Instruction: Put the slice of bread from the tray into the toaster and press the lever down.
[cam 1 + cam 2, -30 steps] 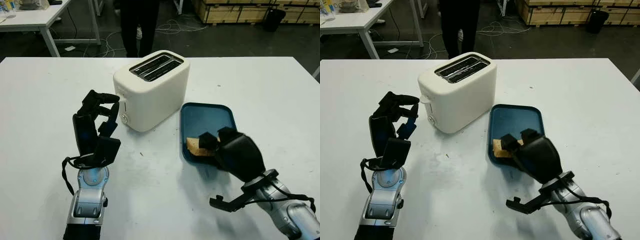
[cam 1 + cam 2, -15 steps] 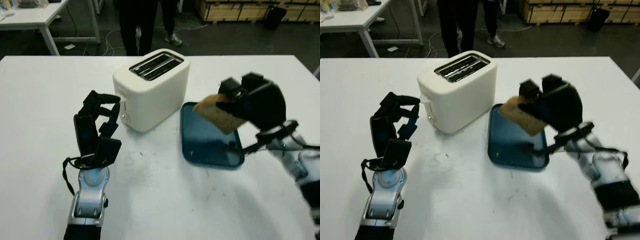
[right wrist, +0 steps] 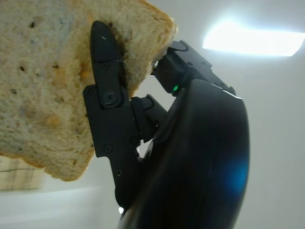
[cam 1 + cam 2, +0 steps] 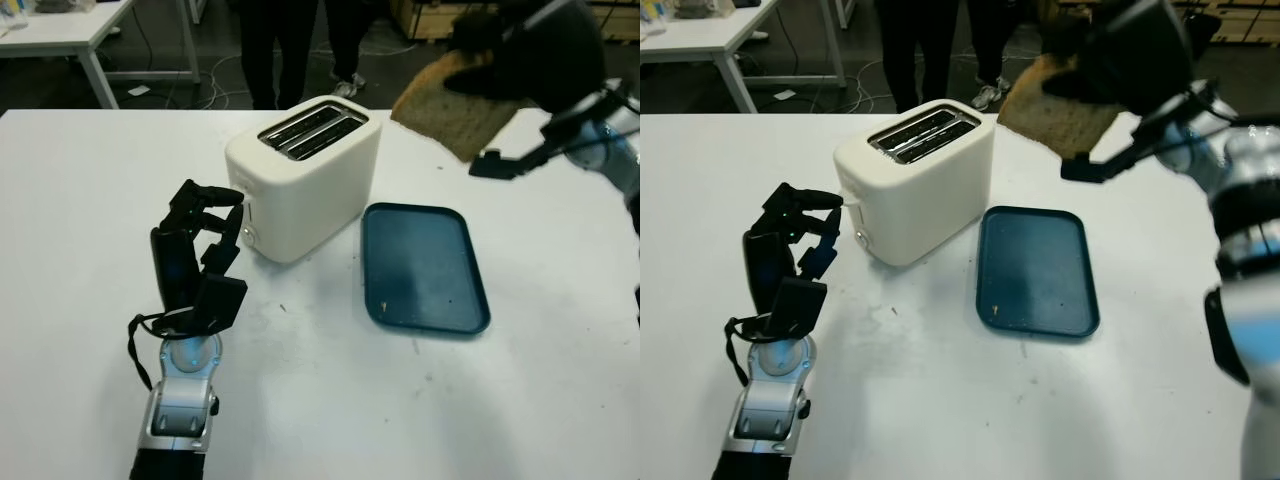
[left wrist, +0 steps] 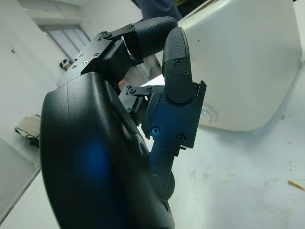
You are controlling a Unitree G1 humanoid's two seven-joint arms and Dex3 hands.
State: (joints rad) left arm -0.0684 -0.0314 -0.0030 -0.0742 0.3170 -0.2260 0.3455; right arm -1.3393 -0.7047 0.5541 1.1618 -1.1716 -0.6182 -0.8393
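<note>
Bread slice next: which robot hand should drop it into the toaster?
Right. The right hand already grips the brown bread slice to the right of the white toaster; the left hand is beside its lever end.

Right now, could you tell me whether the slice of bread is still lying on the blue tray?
No, the right hand holds the slice of bread in the air above the bare blue tray.
</note>
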